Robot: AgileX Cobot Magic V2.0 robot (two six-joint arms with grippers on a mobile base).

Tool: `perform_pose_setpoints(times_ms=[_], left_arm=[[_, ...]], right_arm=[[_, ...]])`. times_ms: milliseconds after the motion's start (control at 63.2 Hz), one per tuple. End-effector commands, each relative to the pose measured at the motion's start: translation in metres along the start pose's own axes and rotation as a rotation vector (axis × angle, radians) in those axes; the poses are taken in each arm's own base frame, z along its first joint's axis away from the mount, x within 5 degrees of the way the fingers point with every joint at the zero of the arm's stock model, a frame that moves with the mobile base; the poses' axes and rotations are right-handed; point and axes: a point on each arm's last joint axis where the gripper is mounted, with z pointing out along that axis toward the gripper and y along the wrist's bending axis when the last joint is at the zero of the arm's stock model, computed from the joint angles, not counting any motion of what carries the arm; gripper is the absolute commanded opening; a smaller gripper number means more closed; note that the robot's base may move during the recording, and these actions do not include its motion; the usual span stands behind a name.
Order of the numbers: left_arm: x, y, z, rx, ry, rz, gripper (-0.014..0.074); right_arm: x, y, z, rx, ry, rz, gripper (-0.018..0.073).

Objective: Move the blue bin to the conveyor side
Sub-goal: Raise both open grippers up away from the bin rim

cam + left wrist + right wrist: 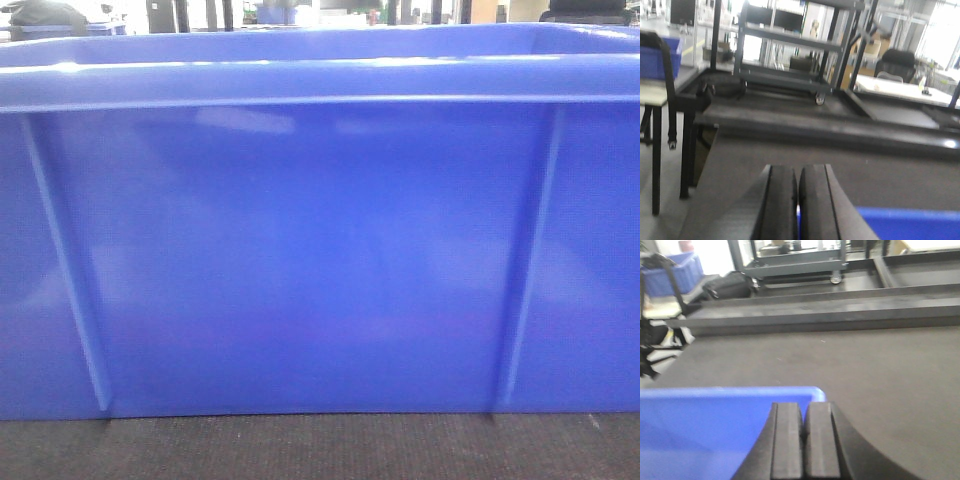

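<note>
L gripper (798,210) pressed together, nothing between the pads, hanging just over the bin (910,223) rim at its corner. R gripper (804,445) likewise closed empty, above the bin's other corner. Bin sits on the conveyor (880,375), w/ dark belt stretching past it. Front view: bin wall fills the frame, base on the belt. Wheeled rack (785,55) well beyond.

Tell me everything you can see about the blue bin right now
The blue bin is a large, glossy plastic crate with a thick rolled rim and smooth walls crossed by thin slanted ribs. It sits upright on the conveyor, a dark, finely woven surface. Its near wall fills the front view. The left gripper and the right gripper each appear closed at the bin's rim, with blue plastic beside the pads; actual contact is hidden. The front view shows only a thin strip of its inside.
</note>
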Motion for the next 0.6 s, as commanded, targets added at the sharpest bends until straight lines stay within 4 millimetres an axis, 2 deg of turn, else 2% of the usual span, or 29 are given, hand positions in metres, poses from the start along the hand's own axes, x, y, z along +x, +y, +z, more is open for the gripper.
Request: perform_pose_setpoints(times_ms=[0,237,396,586], left_arm=[[0.019,0.002,-0.007,0.000,0.047,0.000,0.0014],[0.083,0.012,-0.040,-0.017,0.142,-0.004,0.0014],[0.128,0.019,-0.066,-0.024,0.175,-0.005,0.0013],[0.161,0.025,-0.095,-0.017,0.105,-0.004,0.0013]], right_arm=[[0.015,-0.005,-0.011,0.027,-0.009,-0.049,-0.0083],[0.072,-0.014,-0.037,0.023,-0.017,-0.058,-0.0083],[0.104,-0.019,-0.056,0.002,-0.144,-0.079,-0.0083],[0.148,-0.026,-0.074,-0.003,-0.187,-0.080,-0.0083]])
